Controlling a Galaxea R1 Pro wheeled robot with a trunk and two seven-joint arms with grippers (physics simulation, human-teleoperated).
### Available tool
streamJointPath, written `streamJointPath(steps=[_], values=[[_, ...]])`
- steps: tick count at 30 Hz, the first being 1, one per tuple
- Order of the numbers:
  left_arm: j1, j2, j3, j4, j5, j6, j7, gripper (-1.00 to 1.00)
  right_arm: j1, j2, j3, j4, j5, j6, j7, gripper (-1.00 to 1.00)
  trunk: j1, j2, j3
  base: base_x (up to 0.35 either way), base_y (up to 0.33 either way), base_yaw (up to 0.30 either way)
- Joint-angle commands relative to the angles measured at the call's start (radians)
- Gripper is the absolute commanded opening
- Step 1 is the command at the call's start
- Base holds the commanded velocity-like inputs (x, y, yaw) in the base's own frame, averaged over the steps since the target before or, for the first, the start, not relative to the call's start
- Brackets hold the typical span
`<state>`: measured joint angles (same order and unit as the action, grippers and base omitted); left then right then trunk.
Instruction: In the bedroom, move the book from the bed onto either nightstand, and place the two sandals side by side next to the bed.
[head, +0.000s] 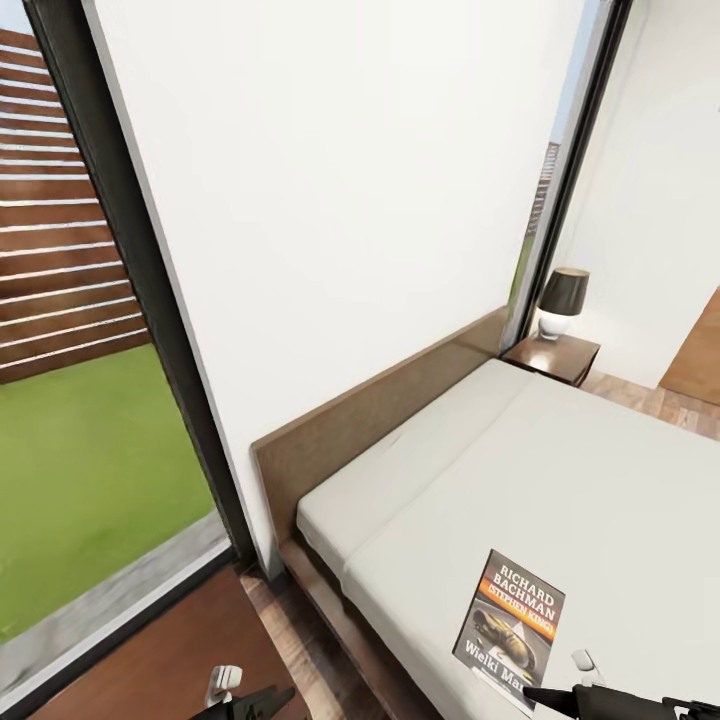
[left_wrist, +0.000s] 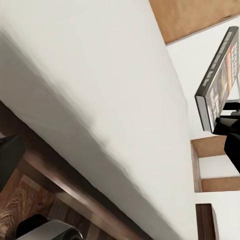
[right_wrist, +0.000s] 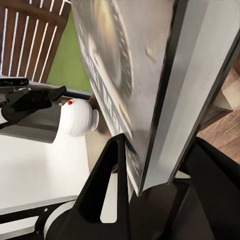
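The book's lower corner is hiding behind the right gripper — the cover is blurring close up.

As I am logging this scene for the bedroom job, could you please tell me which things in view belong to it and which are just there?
Belonging to the job:
- book, held between the right gripper jaws
- bed
- nightstand

Just there:
- lamp on the nightstand
- fence and grass outside

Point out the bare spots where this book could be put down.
The nightstand top is bare in front of the lamp, crowded only at the back. The mattress is bare between the headboard and the book, which the right gripper holds.
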<state>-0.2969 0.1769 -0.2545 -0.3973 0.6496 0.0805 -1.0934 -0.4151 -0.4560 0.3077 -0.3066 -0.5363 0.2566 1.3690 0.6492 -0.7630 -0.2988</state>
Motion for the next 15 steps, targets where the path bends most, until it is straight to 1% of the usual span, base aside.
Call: streamJointPath(steps=[1, 15], values=[[-0.001, 0.001, -0.006, 0.000, 0.010, 0.009, -0.002, 1.00, -0.001, -0.001, 0.007, 0.000, -0.010, 0.010, 0.002, -1.00, 0.000, -0.001, 0.000, 0.000, 0.000, 0.000], [-0.001, 0.001, -0.006, 0.000, 0.010, 0.009, -0.002, 1.00, -0.001, -0.001, 0.007, 0.000, -0.010, 0.010, 0.002, -1.00, 0.000, -0.001, 0.023, 0.000, 0.000, 0.000]])
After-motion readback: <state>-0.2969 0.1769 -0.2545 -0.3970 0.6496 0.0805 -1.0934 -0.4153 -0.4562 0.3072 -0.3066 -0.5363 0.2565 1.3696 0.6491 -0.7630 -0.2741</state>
